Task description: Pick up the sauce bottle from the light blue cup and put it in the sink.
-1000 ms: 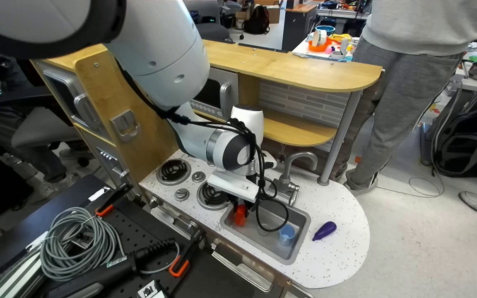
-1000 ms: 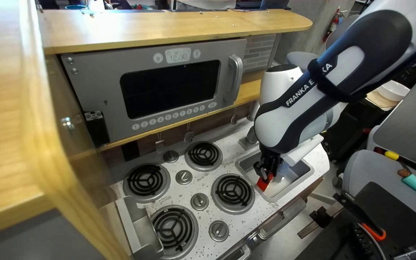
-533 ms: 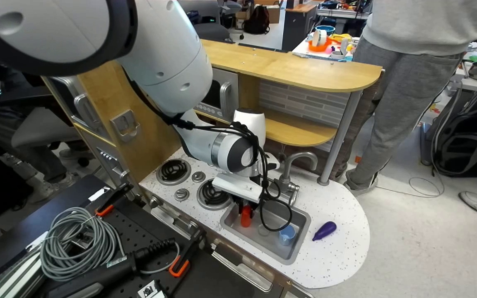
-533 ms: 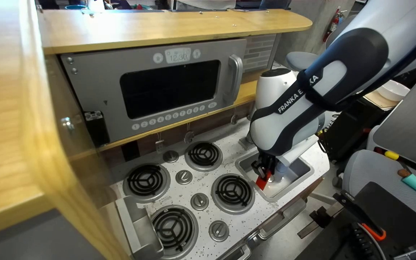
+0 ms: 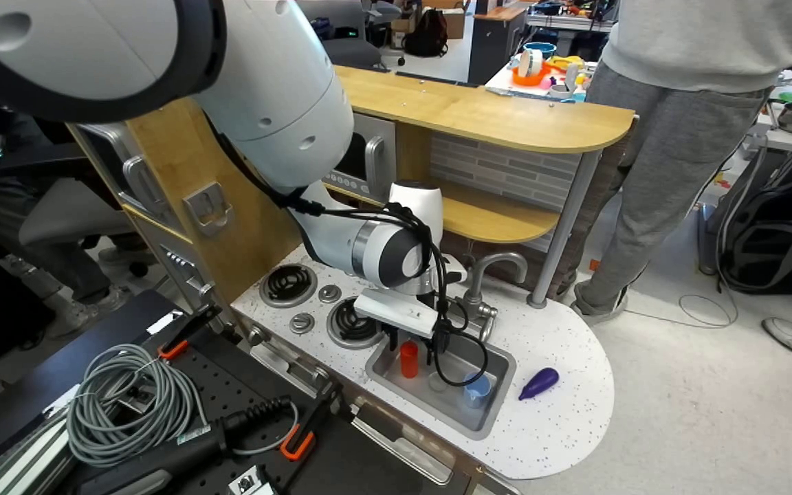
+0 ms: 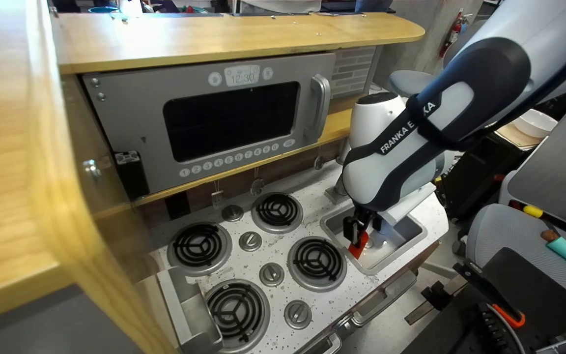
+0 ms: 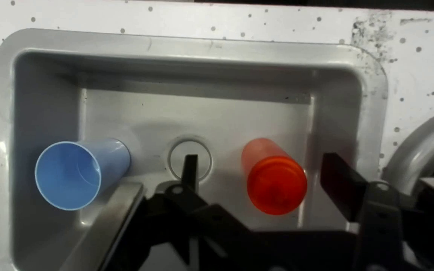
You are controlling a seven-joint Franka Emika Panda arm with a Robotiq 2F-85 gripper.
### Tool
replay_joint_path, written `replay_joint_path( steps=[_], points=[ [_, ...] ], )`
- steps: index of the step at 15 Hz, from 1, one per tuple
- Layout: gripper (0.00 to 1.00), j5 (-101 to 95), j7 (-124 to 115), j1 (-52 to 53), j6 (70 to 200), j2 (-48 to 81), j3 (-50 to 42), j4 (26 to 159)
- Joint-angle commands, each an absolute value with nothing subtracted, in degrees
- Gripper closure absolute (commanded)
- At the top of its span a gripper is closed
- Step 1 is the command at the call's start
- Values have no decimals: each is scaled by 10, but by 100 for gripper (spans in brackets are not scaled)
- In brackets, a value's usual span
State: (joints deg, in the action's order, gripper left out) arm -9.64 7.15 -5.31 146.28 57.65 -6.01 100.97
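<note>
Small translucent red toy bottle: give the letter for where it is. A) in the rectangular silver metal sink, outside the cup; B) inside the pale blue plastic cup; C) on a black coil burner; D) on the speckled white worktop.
A: the wrist view shows the bottle in the sink, apart from the cup.

the speckled white worktop [image 5: 561, 426] bears a purple oblong item [image 5: 539, 383] near the inset silver sink [image 7: 187, 47], with grey knobs [image 6: 271, 274], black coil burners [image 6: 317, 264] and a faucet [image 5: 473, 306].
</note>
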Motion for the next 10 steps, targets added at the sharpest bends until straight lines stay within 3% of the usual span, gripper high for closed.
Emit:
replay_joint_path(
  steps=[1, 10],
  points=[
    [0, -89, 76, -66, 1449, 538, -59, 1051],
    [0, -39, 130, -144, 1414, 389, -37, 1190]
  ],
)
